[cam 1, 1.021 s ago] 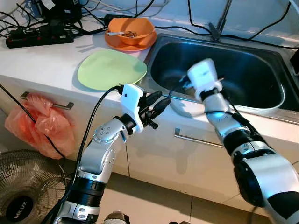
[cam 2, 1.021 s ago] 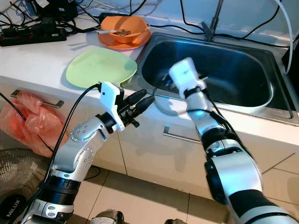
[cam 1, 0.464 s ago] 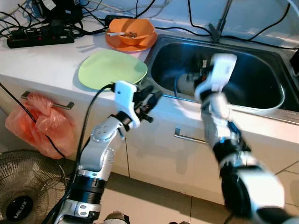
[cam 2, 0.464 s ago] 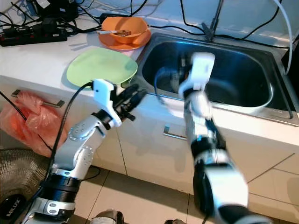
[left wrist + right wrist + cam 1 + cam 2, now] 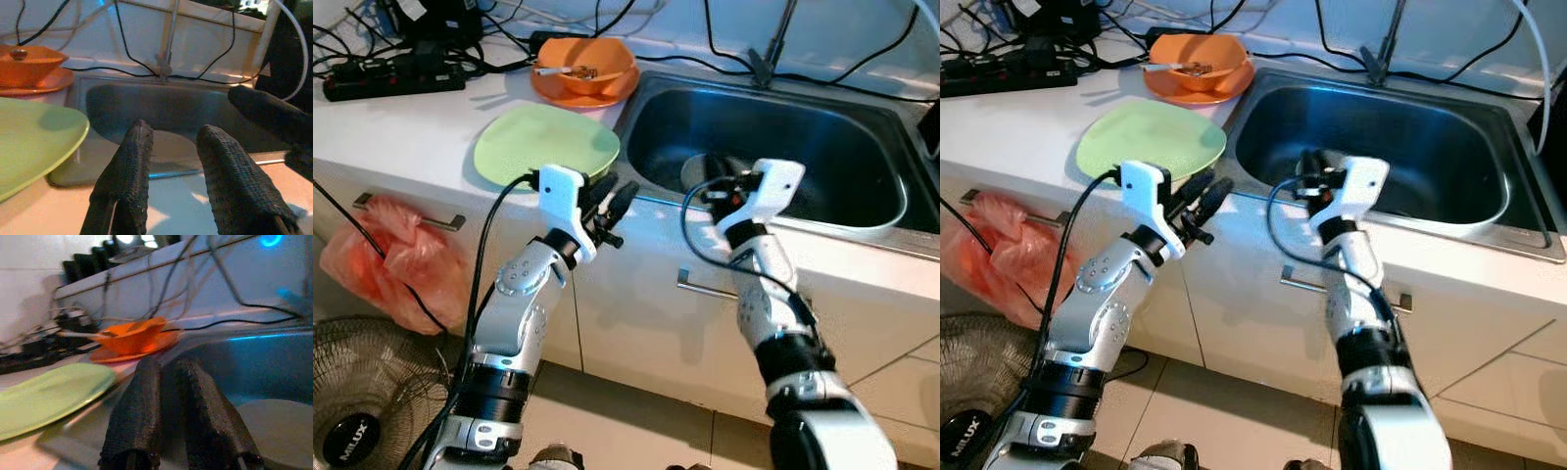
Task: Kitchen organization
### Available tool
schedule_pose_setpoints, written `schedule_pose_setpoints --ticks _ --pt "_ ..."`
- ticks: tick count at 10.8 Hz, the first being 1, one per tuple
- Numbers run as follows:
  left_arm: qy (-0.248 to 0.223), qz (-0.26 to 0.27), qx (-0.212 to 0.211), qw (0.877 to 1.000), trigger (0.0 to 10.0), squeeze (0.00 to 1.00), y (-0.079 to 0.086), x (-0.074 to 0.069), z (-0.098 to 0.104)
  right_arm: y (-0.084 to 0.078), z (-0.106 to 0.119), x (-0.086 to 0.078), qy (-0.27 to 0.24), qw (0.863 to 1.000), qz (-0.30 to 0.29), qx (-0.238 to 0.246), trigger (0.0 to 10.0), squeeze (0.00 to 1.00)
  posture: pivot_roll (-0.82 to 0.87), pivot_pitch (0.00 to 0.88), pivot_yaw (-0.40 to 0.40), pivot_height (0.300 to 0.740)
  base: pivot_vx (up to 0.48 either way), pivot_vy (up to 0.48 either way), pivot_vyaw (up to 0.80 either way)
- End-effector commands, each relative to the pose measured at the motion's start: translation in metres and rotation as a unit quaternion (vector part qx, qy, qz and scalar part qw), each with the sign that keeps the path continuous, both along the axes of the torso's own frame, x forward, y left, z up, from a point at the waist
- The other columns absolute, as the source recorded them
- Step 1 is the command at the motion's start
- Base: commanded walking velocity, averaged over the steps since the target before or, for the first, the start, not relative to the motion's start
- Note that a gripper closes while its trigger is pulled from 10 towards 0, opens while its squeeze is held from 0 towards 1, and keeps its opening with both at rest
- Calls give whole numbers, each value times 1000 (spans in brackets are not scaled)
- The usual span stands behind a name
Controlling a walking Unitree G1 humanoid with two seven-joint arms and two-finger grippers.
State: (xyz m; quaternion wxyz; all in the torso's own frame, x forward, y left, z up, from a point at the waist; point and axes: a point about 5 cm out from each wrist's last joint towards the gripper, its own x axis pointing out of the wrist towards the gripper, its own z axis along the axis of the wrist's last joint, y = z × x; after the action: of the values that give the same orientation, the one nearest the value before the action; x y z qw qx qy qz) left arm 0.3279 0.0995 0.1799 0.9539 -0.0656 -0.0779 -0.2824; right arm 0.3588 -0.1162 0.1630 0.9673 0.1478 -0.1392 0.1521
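A pale green plate (image 5: 543, 145) lies on the white counter beside the steel sink (image 5: 822, 137). Behind it an orange bowl (image 5: 585, 64) sits on an orange plate. A grey dish (image 5: 700, 168) lies flat inside the sink near its front left corner. My left gripper (image 5: 619, 192) hovers open and empty over the counter's front edge, between the green plate and the sink, fingers aimed at the basin (image 5: 171, 132). My right gripper (image 5: 710, 192) is at the sink's front rim just above the grey dish (image 5: 276, 423), fingers (image 5: 146, 401) shut with nothing in them.
A power strip with tangled cables (image 5: 396, 73) fills the counter's back left. The faucet (image 5: 771, 49) rises behind the sink. Below the counter are cabinet handles (image 5: 705, 289), a red plastic bag (image 5: 382, 264) hanging from one, and a floor fan (image 5: 357, 411).
The right arm shifted slightly from over the sink's front part to its rim; the grey dish now lies in the basin. The left gripper edged up toward the green plate.
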Motion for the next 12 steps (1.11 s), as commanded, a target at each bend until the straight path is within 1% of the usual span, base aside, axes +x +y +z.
schedule_pose_setpoints --ticks 1,2,3,4,5,6,7,8,9,10,11,12 --pt "-4 10 5 1000 10000 0 1 2 2 6 -1 -4 1 1000 20 -1 10000 0 214 86 -43 740 0 0 0" --pt "-4 23 5 1000 10000 0 4 4 1 9 -3 -6 6 1000 24 2 10000 0 215 86 -42 740 0 0 0" --pt "-6 28 0 1000 10000 0 6 5 2 9 -3 -7 8 1000 25 3 10000 0 215 87 -42 740 0 0 0" --pt "-9 46 0 999 10000 0 14 7 5 12 -3 -9 13 999 36 7 10000 0 212 89 -41 740 0 0 0" --pt "-16 69 -11 997 10000 0 30 9 13 15 -4 -13 13 999 48 3 10000 0 217 92 -41 740 0 0 0" --pt "-24 105 -27 994 10000 0 47 12 23 15 -5 -14 17 999 49 5 10000 0 222 93 -39 740 0 0 0" --pt "-22 167 -60 984 10000 0 66 16 32 16 -6 -14 21 998 53 3 10000 0 224 93 -37 740 0 0 0" --pt "-13 207 -80 975 10000 0 76 19 33 17 -6 -15 21 998 54 3 10000 0 225 93 -37 740 0 0 0" --pt "-2 250 -127 960 10000 0 90 20 34 18 -6 -15 22 998 56 2 10000 0 222 94 -36 740 0 0 0" --pt "1 252 -144 957 10000 1000 94 18 34 17 -6 -16 25 998 56 2 10000 0 223 96 -36 740 0 0 0" --pt "7 254 -150 955 10000 1000 97 16 31 16 -6 -16 27 998 54 0 10000 0 225 95 -36 740 0 0 0" --pt "23 267 -162 950 10000 1000 102 15 26 15 -7 -16 29 998 53 -2 10000 0 226 94 -35 740 0 0 0"
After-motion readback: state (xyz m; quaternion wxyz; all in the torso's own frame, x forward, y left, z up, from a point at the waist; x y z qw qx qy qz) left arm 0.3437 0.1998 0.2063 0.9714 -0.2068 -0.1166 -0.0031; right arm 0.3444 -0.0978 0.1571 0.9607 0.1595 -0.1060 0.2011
